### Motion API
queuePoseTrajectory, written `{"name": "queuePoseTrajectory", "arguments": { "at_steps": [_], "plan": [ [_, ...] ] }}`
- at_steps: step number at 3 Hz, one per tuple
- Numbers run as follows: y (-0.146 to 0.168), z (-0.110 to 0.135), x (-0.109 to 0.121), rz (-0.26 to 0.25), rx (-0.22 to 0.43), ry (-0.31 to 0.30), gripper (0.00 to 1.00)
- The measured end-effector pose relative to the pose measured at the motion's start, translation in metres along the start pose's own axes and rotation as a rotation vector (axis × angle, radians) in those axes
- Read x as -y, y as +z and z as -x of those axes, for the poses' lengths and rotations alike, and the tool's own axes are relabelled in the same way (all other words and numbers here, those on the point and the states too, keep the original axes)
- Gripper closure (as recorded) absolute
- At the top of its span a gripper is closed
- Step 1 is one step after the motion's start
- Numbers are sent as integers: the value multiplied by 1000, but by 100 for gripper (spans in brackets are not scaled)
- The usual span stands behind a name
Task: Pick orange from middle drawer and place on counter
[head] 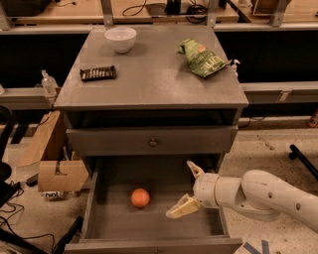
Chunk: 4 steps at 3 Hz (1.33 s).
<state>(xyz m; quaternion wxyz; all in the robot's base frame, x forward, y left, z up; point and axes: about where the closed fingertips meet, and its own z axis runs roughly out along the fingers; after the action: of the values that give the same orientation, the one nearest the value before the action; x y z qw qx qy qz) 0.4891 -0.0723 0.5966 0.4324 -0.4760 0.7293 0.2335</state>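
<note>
Small round bright orange fruit (140,197) on floor of open deep grey middle drawer (164,173), below front edge of grey table (154,79), ungrasped. White two-finger hand (180,190) spread wide, right of fruit, apart. Grasp, lift, placing all left.

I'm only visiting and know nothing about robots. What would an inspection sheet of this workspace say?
Surface: grey counter, holding clutter only.
Job's things: orange lies in the open middle drawer, left of centre; not yet on the counter.
Clutter: white bowl, dark snack bar and green chip bag, all on the counter.
Grippers: gripper open, over the drawer, right of the orange, not touching it.
Cables: loose cables, lower left.
Surroundings: cardboard box at left; wooden bench behind.
</note>
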Motion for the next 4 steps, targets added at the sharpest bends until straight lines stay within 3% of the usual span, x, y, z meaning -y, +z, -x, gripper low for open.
{"name": "queuePoseTrajectory", "arguments": {
  "at_steps": [2,3,4],
  "plan": [
    [16,3,-3,28,-18,-8,0],
    [56,-2,-17,60,-30,-13,0],
    [103,-14,-24,52,-16,1,0]
  ]
}}
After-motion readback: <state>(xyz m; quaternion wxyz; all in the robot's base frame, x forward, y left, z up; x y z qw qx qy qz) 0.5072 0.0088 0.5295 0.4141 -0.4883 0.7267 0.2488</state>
